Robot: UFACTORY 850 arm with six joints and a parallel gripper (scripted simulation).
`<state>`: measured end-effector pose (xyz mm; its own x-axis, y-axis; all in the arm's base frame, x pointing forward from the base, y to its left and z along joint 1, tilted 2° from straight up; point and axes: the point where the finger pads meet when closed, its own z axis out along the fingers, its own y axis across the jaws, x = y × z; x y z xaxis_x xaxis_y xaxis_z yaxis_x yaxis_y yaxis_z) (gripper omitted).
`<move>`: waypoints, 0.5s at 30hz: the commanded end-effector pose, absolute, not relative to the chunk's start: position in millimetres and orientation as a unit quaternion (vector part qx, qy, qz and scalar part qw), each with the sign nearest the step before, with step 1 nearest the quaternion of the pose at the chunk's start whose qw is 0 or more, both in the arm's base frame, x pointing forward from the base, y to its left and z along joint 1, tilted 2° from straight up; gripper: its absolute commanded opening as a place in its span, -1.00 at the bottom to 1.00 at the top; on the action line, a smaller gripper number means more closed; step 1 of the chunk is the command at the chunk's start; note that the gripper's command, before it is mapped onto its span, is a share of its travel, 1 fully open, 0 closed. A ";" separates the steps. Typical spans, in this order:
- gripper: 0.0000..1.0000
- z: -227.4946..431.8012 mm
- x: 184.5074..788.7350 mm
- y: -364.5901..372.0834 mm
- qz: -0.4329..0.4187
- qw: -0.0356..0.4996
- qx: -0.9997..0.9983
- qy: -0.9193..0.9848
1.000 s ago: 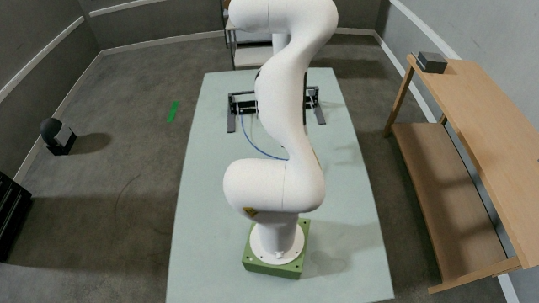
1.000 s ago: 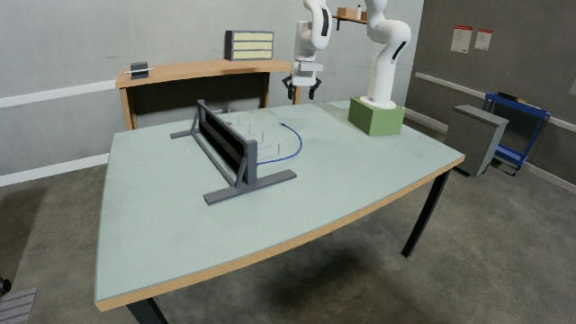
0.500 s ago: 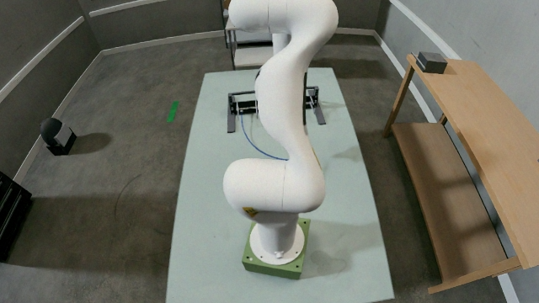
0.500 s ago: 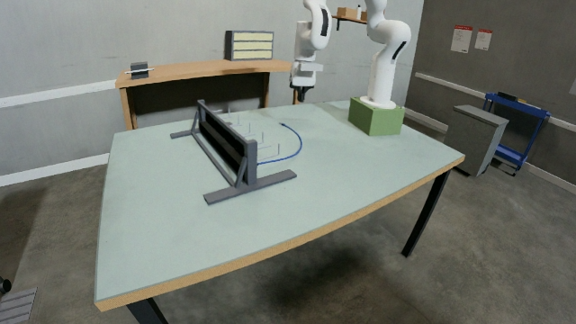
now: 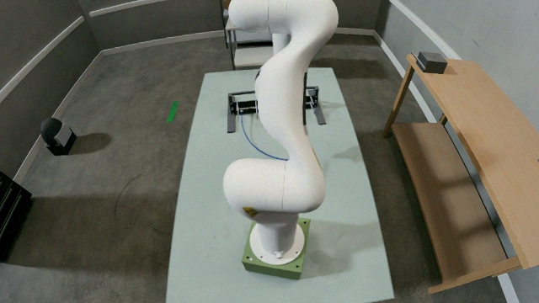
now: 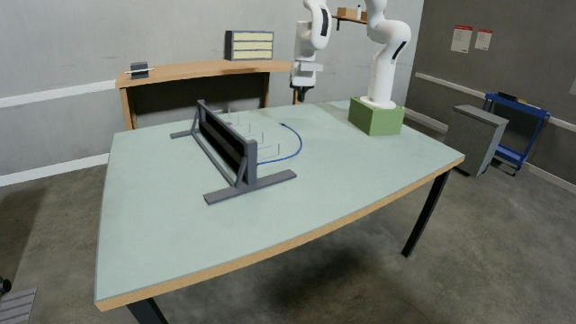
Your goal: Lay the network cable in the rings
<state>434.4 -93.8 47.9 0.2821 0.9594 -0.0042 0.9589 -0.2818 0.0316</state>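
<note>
A blue network cable [image 6: 294, 144] [image 5: 253, 144] lies in an arc on the pale green table [image 6: 315, 193] [image 5: 202, 189]. It runs from the near end of the dark grey port rack [image 6: 223, 141] [image 5: 230, 114] to a free end near the table's middle back. A row of thin steel rings [image 6: 263, 135] stands beside the rack on the cable's side. My gripper [image 6: 302, 97] is shut and empty. It hangs well above the table, a little behind and to the right of the cable's free end. In the top view the arm hides the gripper.
The arm's green base block [image 6: 375, 118] [image 5: 274, 265] stands at one end of the table. A wooden side bench [image 6: 198, 69] [image 5: 484, 118] stands beyond the table. A grey cabinet [image 6: 477, 135] and a blue cart [image 6: 517, 130] stand on the floor.
</note>
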 end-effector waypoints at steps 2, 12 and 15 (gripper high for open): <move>-1.00 48.4 435.2 -94.0 0.008 0.015 0.801 0.599; -1.00 47.6 438.3 -99.1 0.009 0.014 0.791 0.612; -1.00 47.6 438.5 -99.5 0.009 0.014 0.790 0.613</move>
<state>436.5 -97.4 47.3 0.2608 0.9654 -0.0057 0.9649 -0.2605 0.0316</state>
